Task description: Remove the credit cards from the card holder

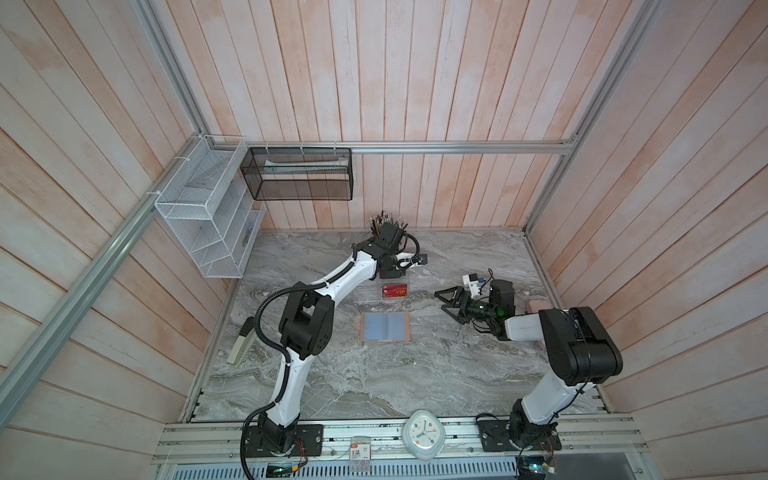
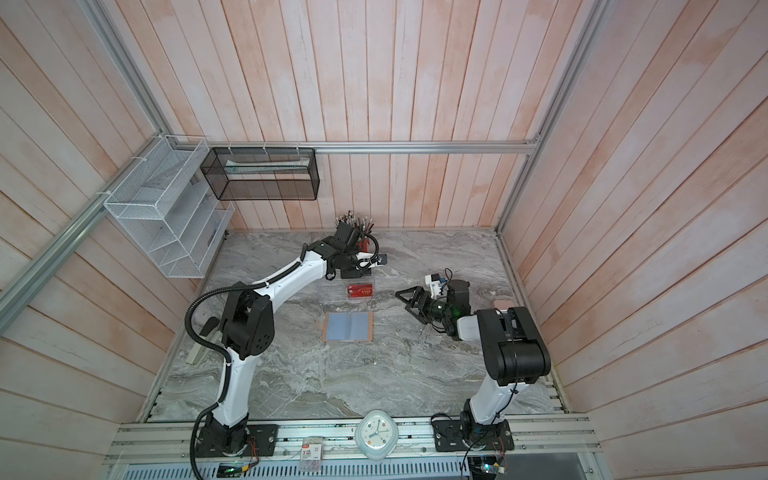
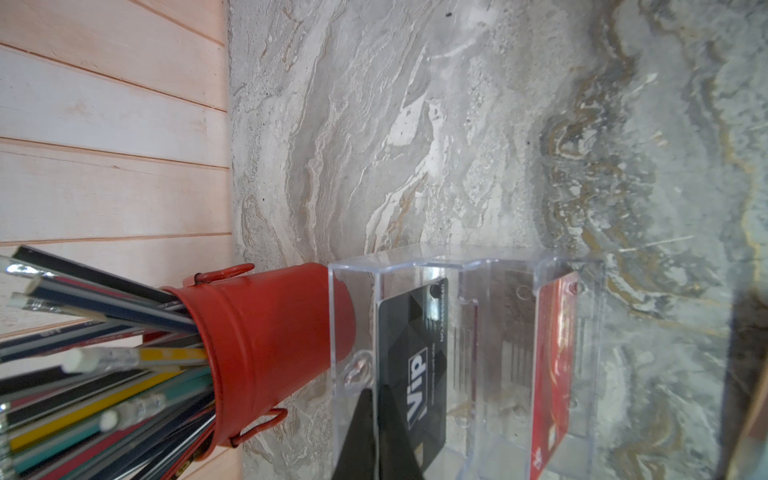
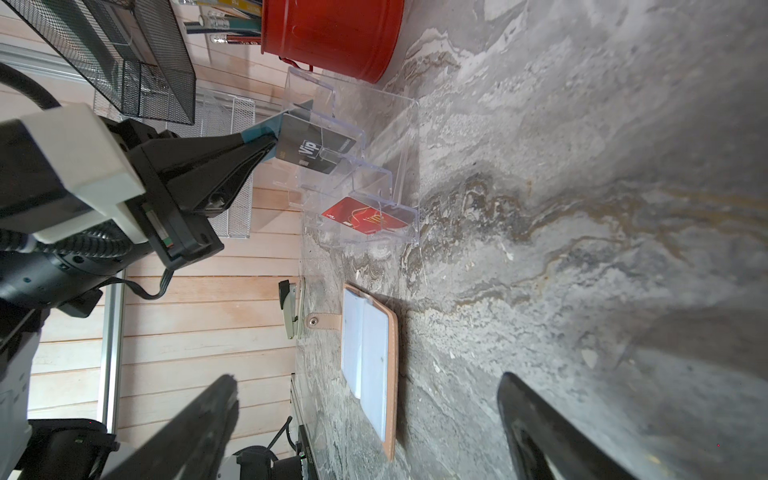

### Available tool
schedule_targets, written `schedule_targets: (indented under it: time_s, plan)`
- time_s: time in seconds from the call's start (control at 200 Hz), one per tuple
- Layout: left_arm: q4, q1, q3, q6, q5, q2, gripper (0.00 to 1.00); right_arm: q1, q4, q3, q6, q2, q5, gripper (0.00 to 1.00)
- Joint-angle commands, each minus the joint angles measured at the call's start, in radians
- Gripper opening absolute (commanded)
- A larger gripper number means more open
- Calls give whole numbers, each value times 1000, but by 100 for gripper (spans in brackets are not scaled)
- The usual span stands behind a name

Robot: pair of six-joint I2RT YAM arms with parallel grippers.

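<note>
The card holder point(image 1: 384, 326) point(image 2: 348, 326) lies open and flat on the marble, showing pale blue sleeves point(image 4: 370, 357). A red VIP card point(image 1: 395, 291) point(image 4: 368, 218) stands in the front tier of a clear acrylic rack. A black VIP card point(image 3: 411, 365) point(image 4: 316, 151) stands in the tier behind it. My left gripper point(image 3: 372, 392) point(image 4: 270, 143) is shut on a teal-blue card point(image 4: 259, 131) at the rack's rear tier. My right gripper point(image 1: 440, 302) point(image 2: 402, 302) hovers open to the right of the holder, holding nothing.
The clear acrylic rack point(image 1: 374, 297) point(image 3: 498, 266) stands in front of a red pencil cup point(image 3: 266, 340) point(image 4: 332, 33) at the back wall. A stapler point(image 1: 243, 345) lies at the left edge. Black point(image 1: 297, 174) and white point(image 1: 199, 208) mesh baskets hang on the walls. A clock point(image 1: 423, 434) sits on the front rail.
</note>
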Motion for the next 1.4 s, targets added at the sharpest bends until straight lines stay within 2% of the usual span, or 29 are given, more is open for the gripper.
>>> schedule_targets:
  time_s: [0.0, 0.285, 0.52, 0.545, 0.565, 0.575, 0.59, 0.61, 0.84, 0.985, 1.14, 1.295, 1.395]
  plan:
    - [16, 3, -8, 16, -5, 12, 10, 3, 34, -14, 8, 8, -17, 98]
    - [23, 3, 0, 14, -13, 8, 23, 5, 36, -15, 15, -3, -17, 98]
    - [41, 3, 23, 6, -13, -5, 43, 16, 12, -3, 4, -14, -12, 98]
    - [44, 3, 24, 6, -13, -8, 50, 18, 9, -1, 3, -16, -12, 98]
    - [46, 3, 24, 6, -13, -10, 61, 18, 5, 1, 1, -18, -11, 98]
    - [47, 3, 25, 6, -14, -10, 71, 19, 3, 2, 0, -19, -10, 98]
    - [47, 3, 25, 6, -13, -12, 94, 20, 0, 3, 0, -22, -10, 98]
    - [48, 3, 29, 4, -12, -13, 100, 21, -5, 5, -3, -22, -9, 98]
    - [68, 2, 31, -22, -8, -52, 100, 27, -104, 32, -60, -67, 12, 98]
    - [119, 6, 13, -79, 14, -107, 100, 28, -274, 90, -166, -117, 60, 98]
    - [232, 38, -58, -213, 74, -213, 100, 27, -490, 200, -310, -149, 161, 98]
    - [315, 76, -144, -366, 106, -325, 100, 30, -609, 318, -387, -117, 254, 98]
    - [390, 89, -238, -484, 121, -411, 100, 54, -683, 411, -438, -77, 357, 98]
